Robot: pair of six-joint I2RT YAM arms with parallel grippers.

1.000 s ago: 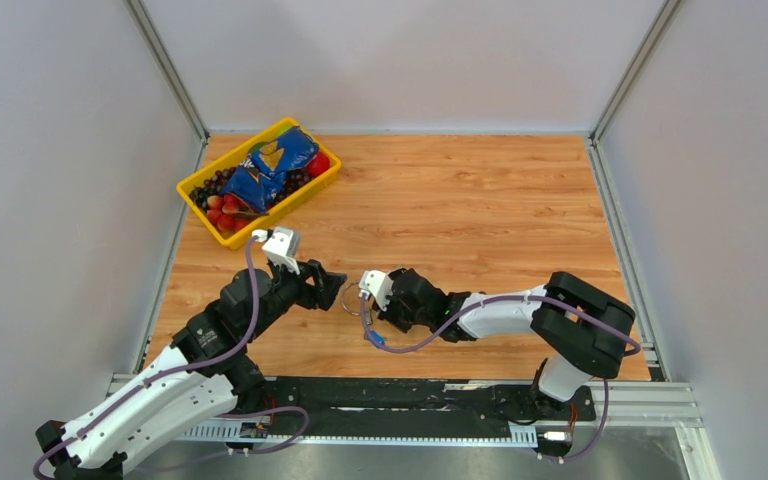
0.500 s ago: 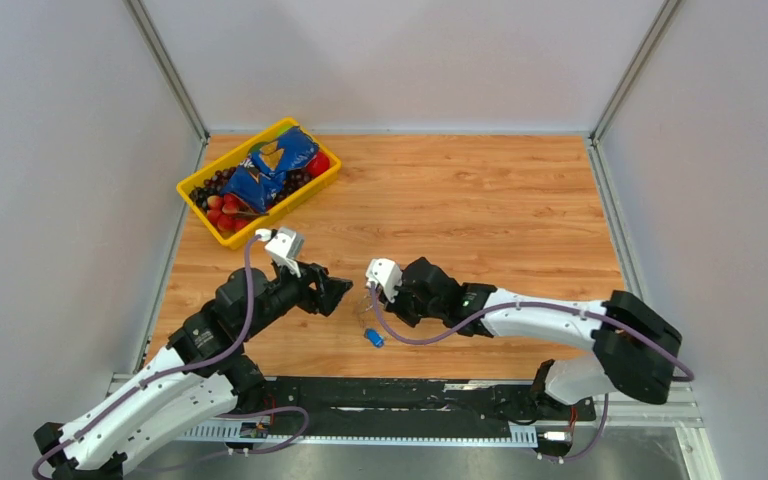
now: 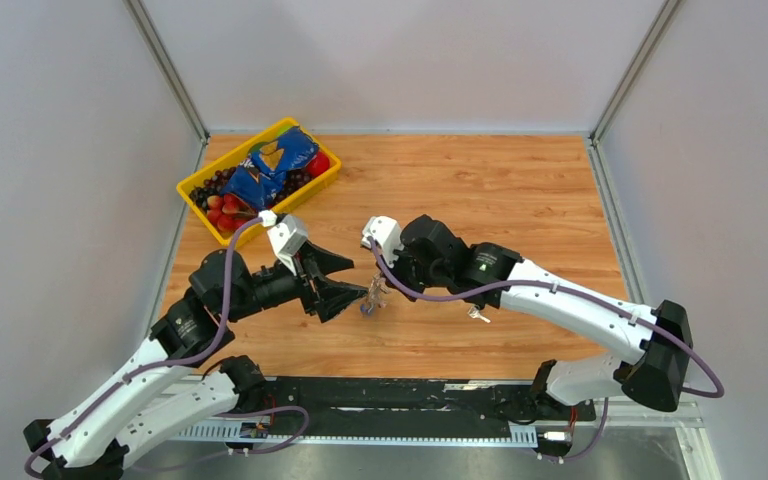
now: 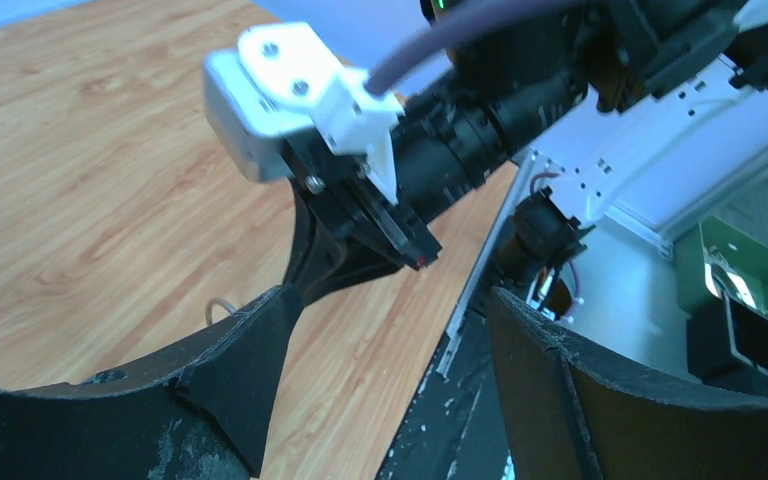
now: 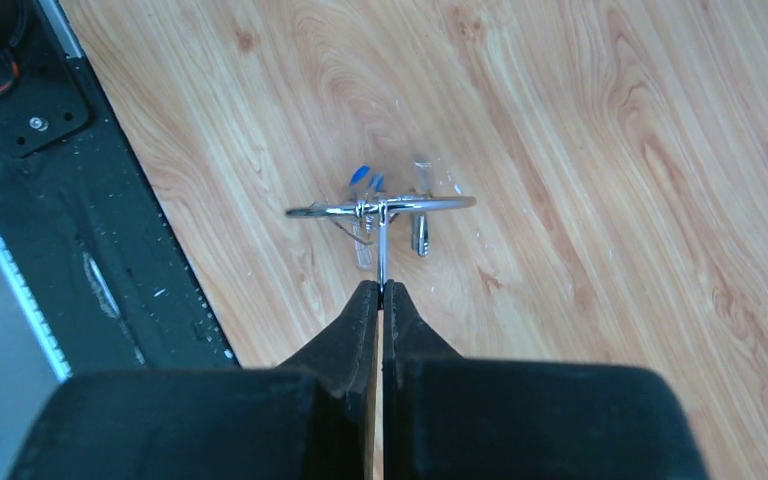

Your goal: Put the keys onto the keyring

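Observation:
My right gripper (image 5: 381,287) is shut on a thin silver piece joined to the keyring (image 5: 380,207). The ring shows edge-on just past the fingertips, above the wood. Small silver keys (image 5: 419,232) and a blue tag (image 5: 360,175) hang from it. From above, the right gripper (image 3: 375,284) holds this cluster (image 3: 370,300) off the table at centre-left. My left gripper (image 3: 350,280) stands open just left of the cluster, its jaws pointing at it. In the left wrist view the left gripper (image 4: 395,300) is empty, and a bit of ring wire (image 4: 222,305) peeks past one finger. One loose silver key (image 3: 478,314) lies under the right forearm.
A yellow basket (image 3: 290,205) with a blue bag, grapes and strawberries sits at the back left. Grey walls close in the wooden table (image 3: 500,200) on three sides. A black rail (image 3: 410,395) with the arm bases runs along the near edge.
My right arm has stretched forward and lifted the keyring and blue tag off the table. The left gripper has swung up and right to face it. A loose key now shows under the right forearm.

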